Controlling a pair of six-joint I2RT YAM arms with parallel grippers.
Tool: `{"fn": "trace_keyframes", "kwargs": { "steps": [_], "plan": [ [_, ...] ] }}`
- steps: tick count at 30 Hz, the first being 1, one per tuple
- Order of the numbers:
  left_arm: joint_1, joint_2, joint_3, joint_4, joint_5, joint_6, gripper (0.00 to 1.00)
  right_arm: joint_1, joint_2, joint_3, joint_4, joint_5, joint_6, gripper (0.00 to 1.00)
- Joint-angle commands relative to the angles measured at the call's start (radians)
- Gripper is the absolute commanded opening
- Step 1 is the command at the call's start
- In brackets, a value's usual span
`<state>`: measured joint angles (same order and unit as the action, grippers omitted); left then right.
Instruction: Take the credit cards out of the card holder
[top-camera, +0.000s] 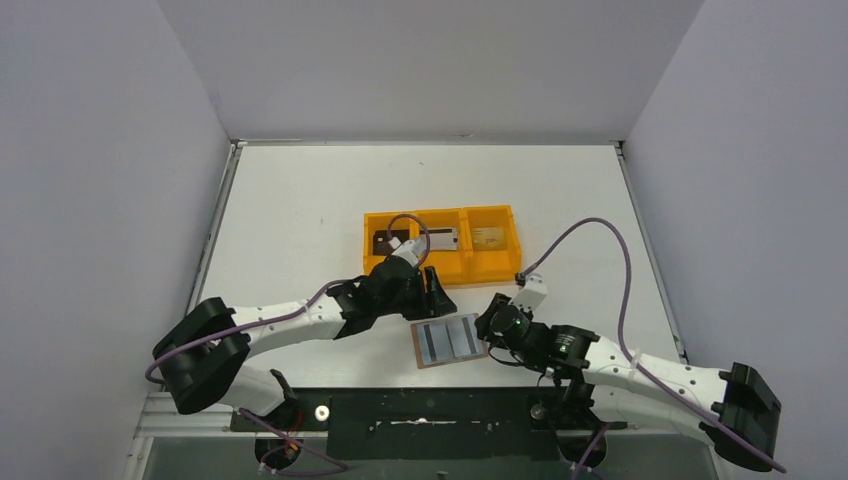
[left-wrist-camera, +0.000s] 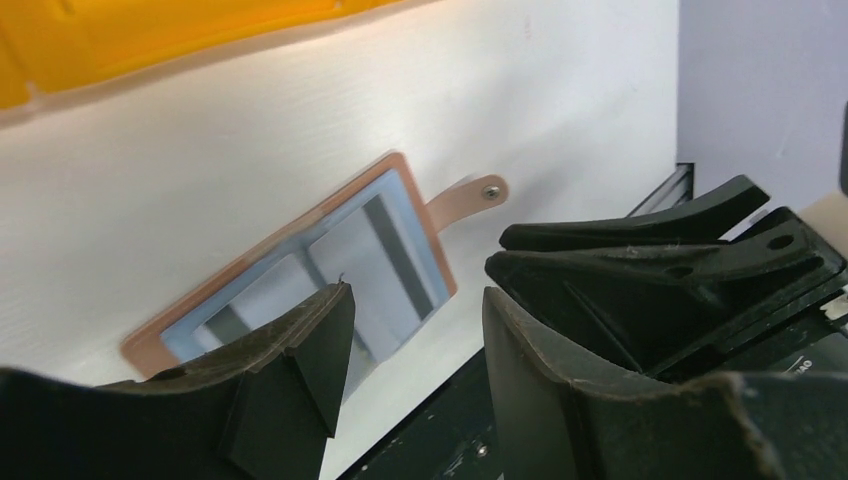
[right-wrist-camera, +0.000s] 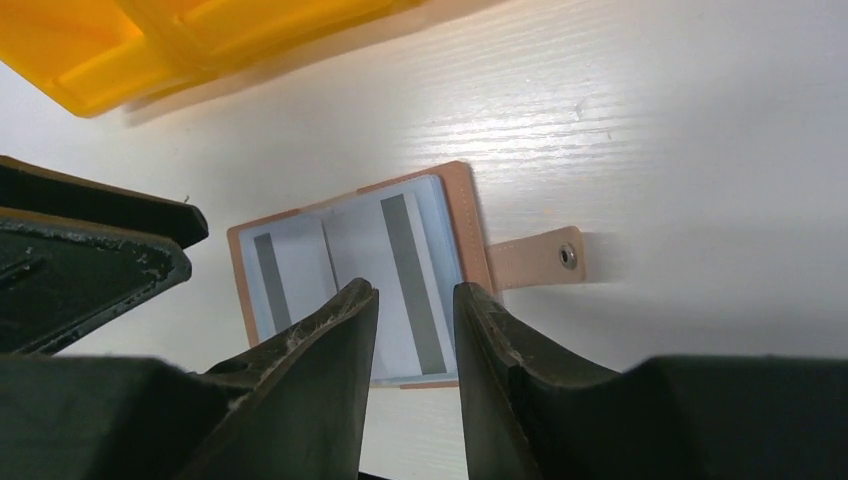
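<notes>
layout | card holder (top-camera: 447, 341) on table (top-camera: 300, 200) — before tray (top-camera: 440, 212); credit cards (top-camera: 488, 236) — one per tray compartment

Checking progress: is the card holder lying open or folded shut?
Open: card holder lies spread flat, both grey-blue panels facing up.

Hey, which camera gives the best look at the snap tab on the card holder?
The right wrist view: the snap tab sticks out unobstructed from the open card holder. The left wrist view shows it whole but blurrier; from the top view it's too small to make out.
</notes>
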<state>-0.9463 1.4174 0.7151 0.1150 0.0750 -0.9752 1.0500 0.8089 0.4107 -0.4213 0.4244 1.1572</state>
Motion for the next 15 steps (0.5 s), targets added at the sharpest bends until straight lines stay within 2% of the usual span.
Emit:
{"fn": "trace_keyframes", "kwargs": {
  "steps": [1,6,10,15],
  "plan": [
    [0.007,-0.042,-0.052,0.009,-0.016,0.016,0.49,-0.024,0.118,0.023,0.152,-0.084,-0.085,0.34],
    [0.011,-0.050,-0.081,0.034,0.008,0.015,0.50,-0.046,0.280,0.062,0.148,-0.111,-0.103,0.31],
    [0.010,-0.051,-0.092,0.061,0.034,0.019,0.50,-0.065,0.377,0.057,0.147,-0.130,-0.080,0.24],
    [0.010,-0.055,-0.101,0.074,0.044,0.024,0.50,-0.059,0.424,0.022,0.185,-0.163,-0.010,0.18]
  ]
}}
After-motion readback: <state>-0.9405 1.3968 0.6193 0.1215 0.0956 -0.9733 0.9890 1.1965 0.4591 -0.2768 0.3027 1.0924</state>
